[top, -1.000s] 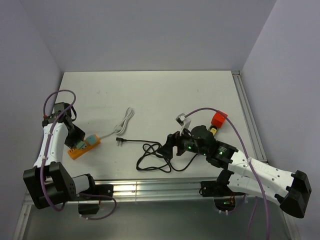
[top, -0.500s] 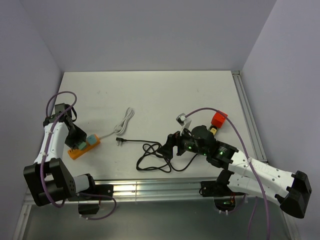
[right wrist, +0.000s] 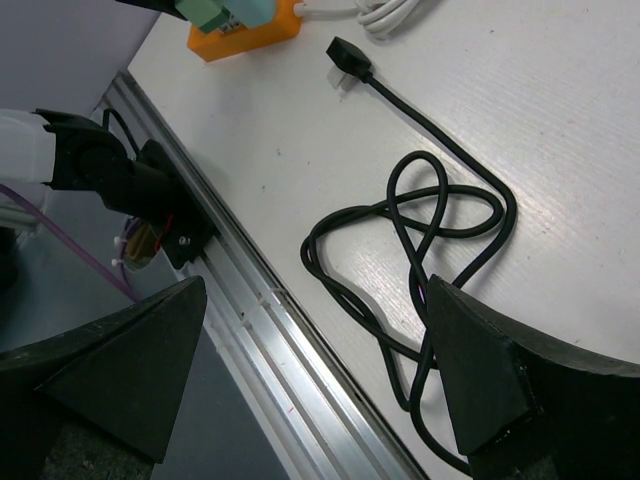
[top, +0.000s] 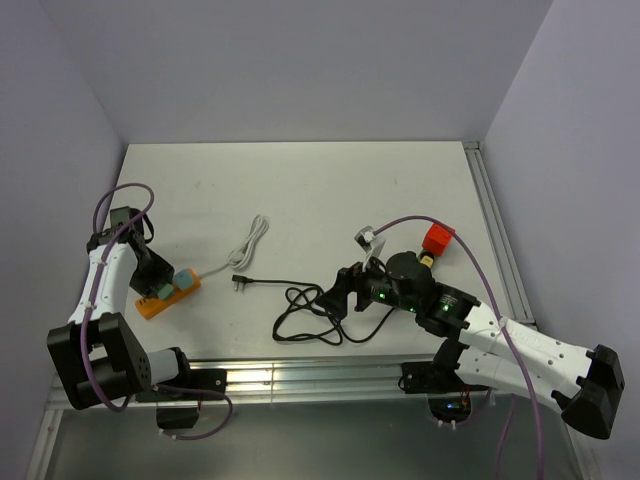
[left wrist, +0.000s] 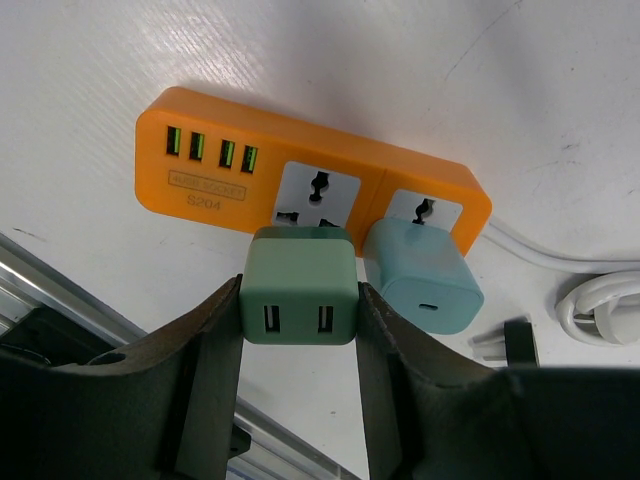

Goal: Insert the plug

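Note:
An orange power strip [top: 150, 304] lies at the left of the table and also shows in the left wrist view [left wrist: 200, 170]. My left gripper [top: 155, 283] is shut on a green USB adapter [left wrist: 299, 285] just above the strip's middle socket. A light blue adapter [left wrist: 420, 275] sits in the socket beside it. A black cable [top: 310, 312] lies coiled mid-table, and its plug [top: 240, 280] lies loose next to the strip, also in the right wrist view [right wrist: 348, 55]. My right gripper [top: 340, 295] hovers open and empty over the coil [right wrist: 420, 230].
A white cable [top: 250, 240] runs from the strip toward the table's middle. A red block [top: 436, 238] sits behind the right arm. An aluminium rail [right wrist: 280, 330] runs along the table's near edge. Walls close in left, right and behind.

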Controlling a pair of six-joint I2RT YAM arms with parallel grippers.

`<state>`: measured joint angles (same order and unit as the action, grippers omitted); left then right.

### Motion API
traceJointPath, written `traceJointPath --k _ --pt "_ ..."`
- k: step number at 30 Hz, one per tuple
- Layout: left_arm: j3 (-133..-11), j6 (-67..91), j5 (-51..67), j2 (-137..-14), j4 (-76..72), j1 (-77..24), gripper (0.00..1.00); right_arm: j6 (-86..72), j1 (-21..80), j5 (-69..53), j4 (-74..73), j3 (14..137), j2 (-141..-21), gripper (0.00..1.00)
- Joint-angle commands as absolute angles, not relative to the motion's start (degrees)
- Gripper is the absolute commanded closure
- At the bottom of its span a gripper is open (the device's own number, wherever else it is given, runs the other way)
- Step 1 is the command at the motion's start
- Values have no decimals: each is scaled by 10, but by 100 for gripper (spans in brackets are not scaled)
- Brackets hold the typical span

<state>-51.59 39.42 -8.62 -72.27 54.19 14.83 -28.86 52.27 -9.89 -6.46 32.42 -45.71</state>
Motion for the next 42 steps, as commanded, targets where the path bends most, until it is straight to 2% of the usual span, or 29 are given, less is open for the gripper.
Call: traceJointPath --k 1,21,29,42 --pt "-519 392 -91 -732 531 152 100 -280 526 -92 -52 323 -446 2" --pt "-548 366 -85 -758 521 152 100 -280 522 -100 -48 323 -450 2" --pt "-501 382 -59 -754 515 152 100 -280 523 -103 -48 323 -451 2" --pt "-500 390 -59 -740 544 147 100 -284 511 -119 -45 321 -454 2"
